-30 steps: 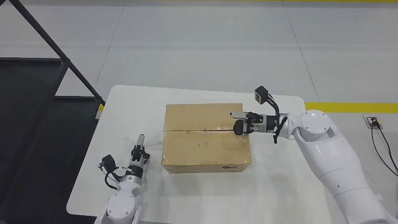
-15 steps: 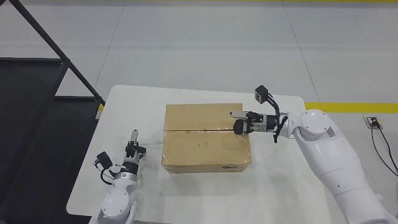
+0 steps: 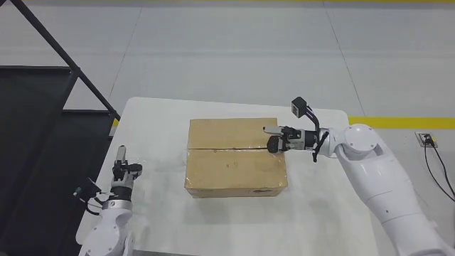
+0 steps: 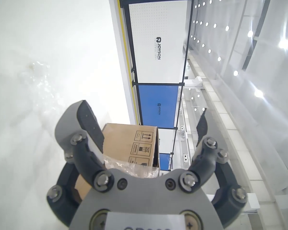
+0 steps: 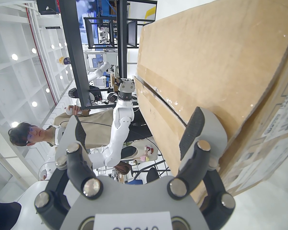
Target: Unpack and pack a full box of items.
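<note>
A closed brown cardboard box [image 3: 234,158] sits in the middle of the white table [image 3: 313,206]. Its top flaps meet at a lengthwise seam [image 5: 158,96] that is glossy with clear tape. My right gripper [image 3: 271,139] is at the box's right end, open, with one finger [image 5: 194,130] on the top by the seam and the other off the box; the right wrist view shows the gripper [image 5: 136,130] and the box top [image 5: 206,56]. My left gripper [image 3: 121,158] is open and holds nothing, near the table's left edge; the left wrist view shows the gripper [image 4: 144,123] with the box [image 4: 129,142] beyond it.
Crumpled clear film [image 4: 38,72] lies on the table between the left gripper and the box. A black metal frame [image 3: 64,71] stands beside the table's left side. Bare table surface lies in front of and to the right of the box.
My left arm has drawn back to the left, away from the box toward the table's left edge. The right arm and the box have stayed put.
</note>
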Controlling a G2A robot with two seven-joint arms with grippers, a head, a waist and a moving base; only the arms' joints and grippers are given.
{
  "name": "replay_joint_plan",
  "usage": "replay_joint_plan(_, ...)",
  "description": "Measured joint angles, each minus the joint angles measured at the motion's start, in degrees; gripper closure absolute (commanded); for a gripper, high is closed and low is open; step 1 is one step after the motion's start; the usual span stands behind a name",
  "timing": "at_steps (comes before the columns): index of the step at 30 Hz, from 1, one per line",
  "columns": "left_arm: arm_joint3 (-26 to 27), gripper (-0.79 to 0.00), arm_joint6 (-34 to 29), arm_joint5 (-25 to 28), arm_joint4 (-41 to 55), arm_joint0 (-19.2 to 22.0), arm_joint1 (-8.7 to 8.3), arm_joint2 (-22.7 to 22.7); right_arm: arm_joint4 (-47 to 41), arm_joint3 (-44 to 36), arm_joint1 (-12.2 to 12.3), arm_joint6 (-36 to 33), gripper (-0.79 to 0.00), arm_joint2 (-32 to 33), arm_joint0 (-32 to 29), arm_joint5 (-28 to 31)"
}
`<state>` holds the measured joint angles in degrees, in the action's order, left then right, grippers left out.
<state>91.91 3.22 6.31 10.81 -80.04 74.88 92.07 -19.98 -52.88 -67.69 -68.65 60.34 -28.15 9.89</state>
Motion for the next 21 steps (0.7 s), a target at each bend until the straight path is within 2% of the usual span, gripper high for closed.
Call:
replay_joint_plan(4, 0.4, -0.785, -7.1, 1.4, -6.0, -2.0, -0.44, -1.9, 0.0, 0.2, -0.1, 0.1, -0.785, -0.3, 0.2, 0.0)
replay_joint_plan(9, -3.8, -0.785, -16.2, 2.7, -9.3, -1.4, -0.78, -4.5, -0.1, 0.7, -0.2, 0.0, -0.785, -0.5, 0.5, -0.1)
replay_joint_plan(18, -15.3, -0.785, -14.0, 2.0, -5.7, 7.7, 0.5, -9.9, 0.1, 0.4, -0.2, 0.1, -0.785, -0.6, 0.5, -0.2)
replay_joint_plan(21, -17.6, -0.785, -13.1, 2.8, -5.1, 10.1, 0.85, -11.0, 0.2, 0.0, 0.0, 0.2, -0.785, -0.3, 0.1, -0.2)
